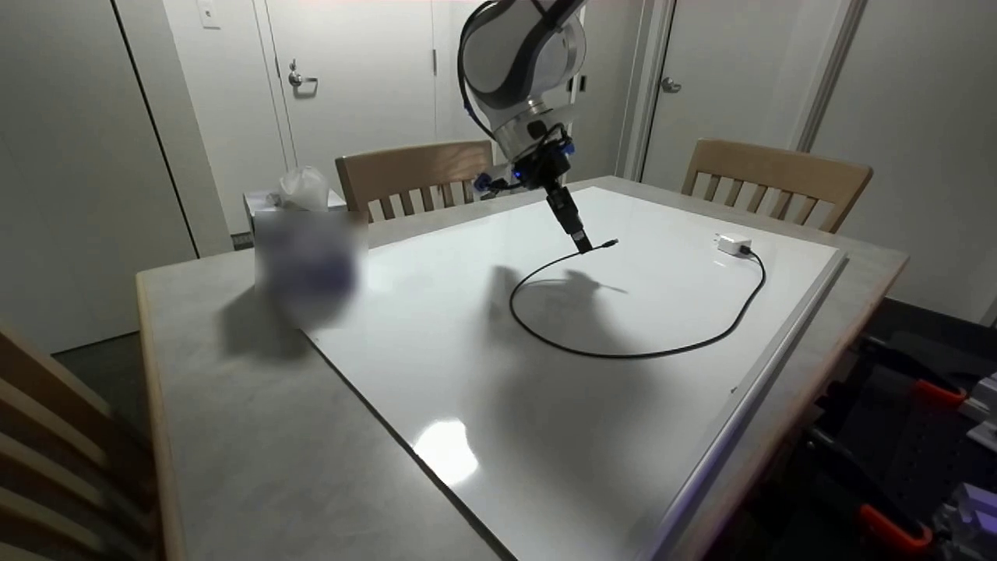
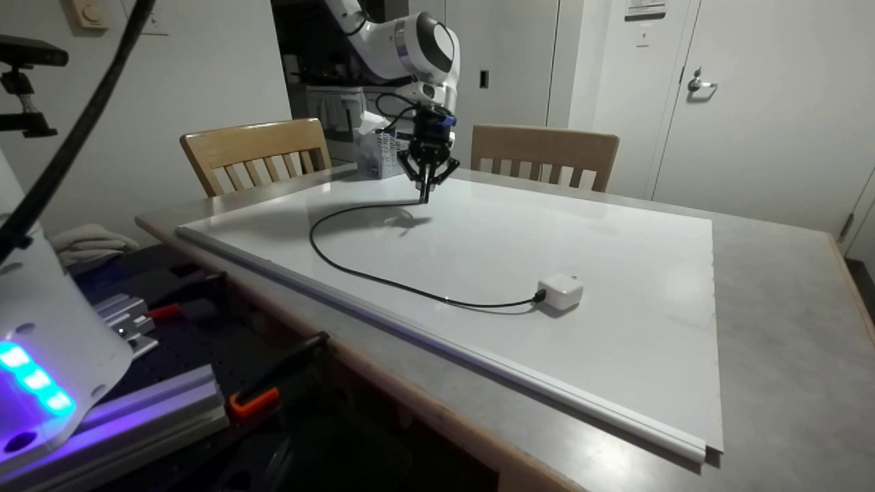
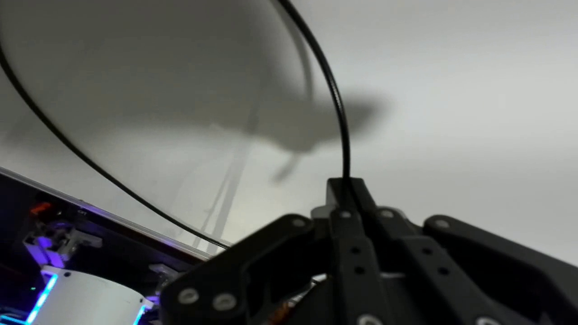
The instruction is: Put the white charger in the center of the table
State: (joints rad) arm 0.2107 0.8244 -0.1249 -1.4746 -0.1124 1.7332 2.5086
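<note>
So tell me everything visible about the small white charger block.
The small white charger block is boxy with rounded edges, glossy like plastic. What look like prongs stick out of one face. It rests on the glossy white panel, off-centre, toward one end. A thin black cord is plugged into one side; the jaws hold only the cord.

both exterior views: set back, slantwise down, sharing table (image 1: 257,421) | wrist view: close, down past gripper (image 3: 346,184)

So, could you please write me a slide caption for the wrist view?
Wrist view: Robotiq gripper pinching the black charger cord above the table's glossy white panel.
</note>
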